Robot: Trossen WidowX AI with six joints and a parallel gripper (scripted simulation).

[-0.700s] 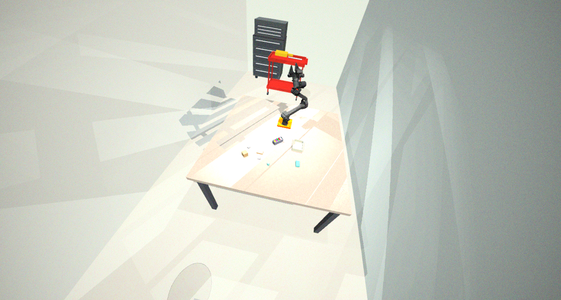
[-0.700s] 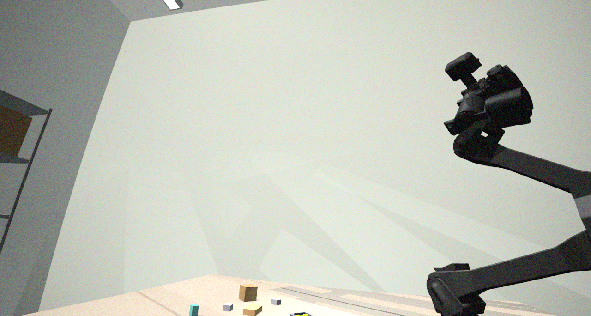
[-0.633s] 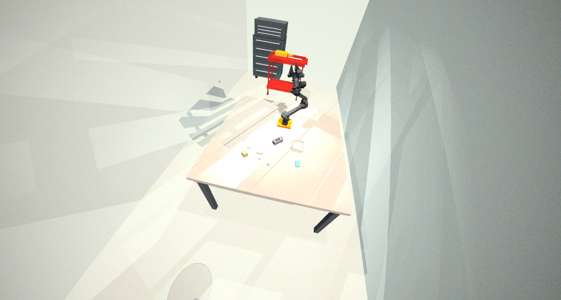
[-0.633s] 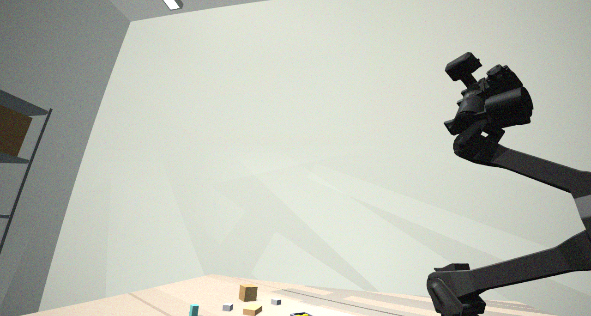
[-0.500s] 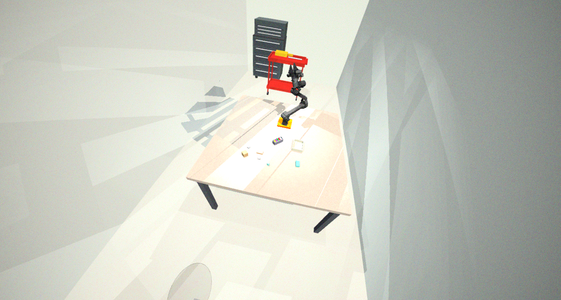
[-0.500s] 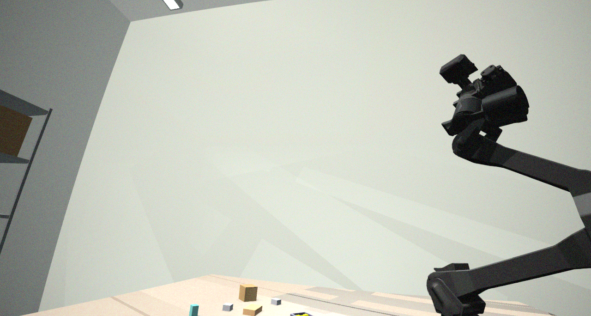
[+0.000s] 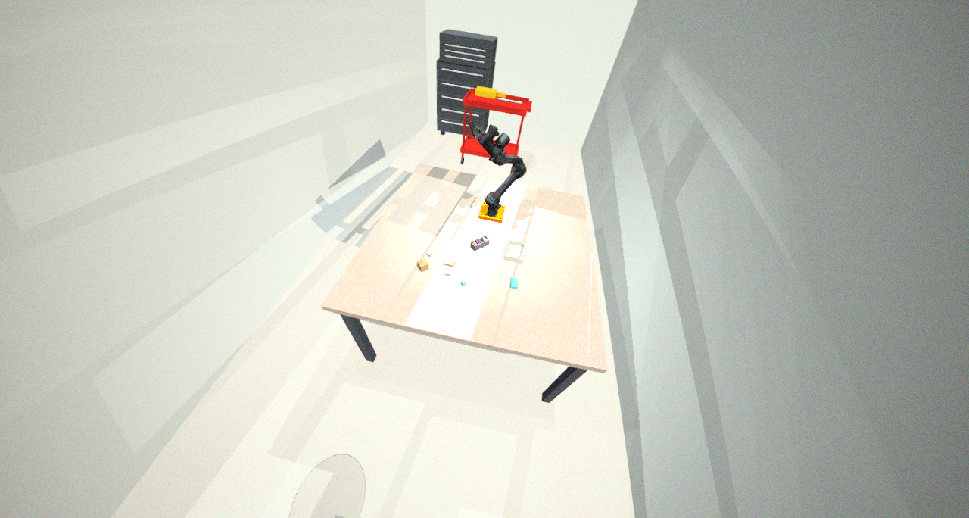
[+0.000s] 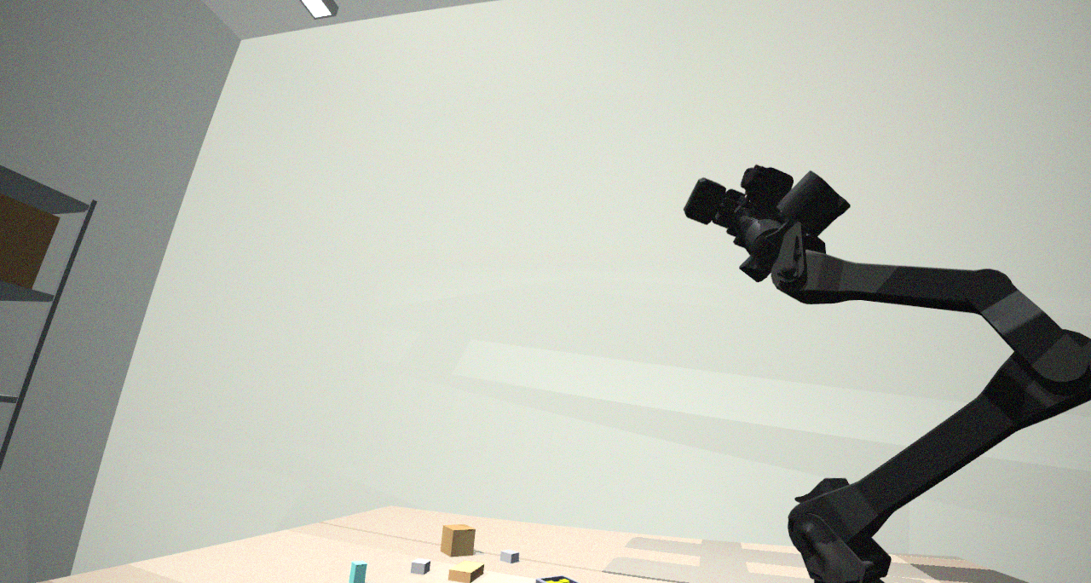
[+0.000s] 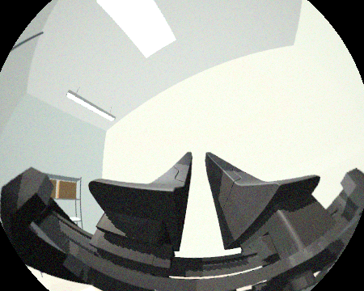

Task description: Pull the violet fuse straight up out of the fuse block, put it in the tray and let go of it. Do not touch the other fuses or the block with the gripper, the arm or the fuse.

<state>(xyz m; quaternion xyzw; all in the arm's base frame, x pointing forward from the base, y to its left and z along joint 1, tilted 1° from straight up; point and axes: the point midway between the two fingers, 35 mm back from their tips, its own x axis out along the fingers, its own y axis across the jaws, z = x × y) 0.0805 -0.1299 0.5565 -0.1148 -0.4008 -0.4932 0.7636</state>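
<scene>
Step in hand: none of the real work started, this reads as pre-approach. The arm [image 7: 504, 179] is reared up high behind its base, claw [image 9: 198, 189] aimed at wall and ceiling, far from the bench [image 7: 379, 298]. Claw is narrow: in the wrist view the two fingers stand with only a thin wedge of wall between them, nothing gripped.

The fuse block [image 7: 480, 243] sits on the bench just in front of the arm's orange base [image 7: 492, 213], with the tray [image 7: 516, 251] beside it toward the side wall, apart from it. The violet fuse is in that block, judged unpulled; the coloured tops are too small to single out, so which slot it is in, cannot tell. Block's long axis runs roughly across the arm's reach, slightly skewed; the fuse presumably stands upright in it.

Next move calls for: reopen the claw, swing down and forward over the block, line up with the violet fuse, keep off neighbouring fuses and block
</scene>
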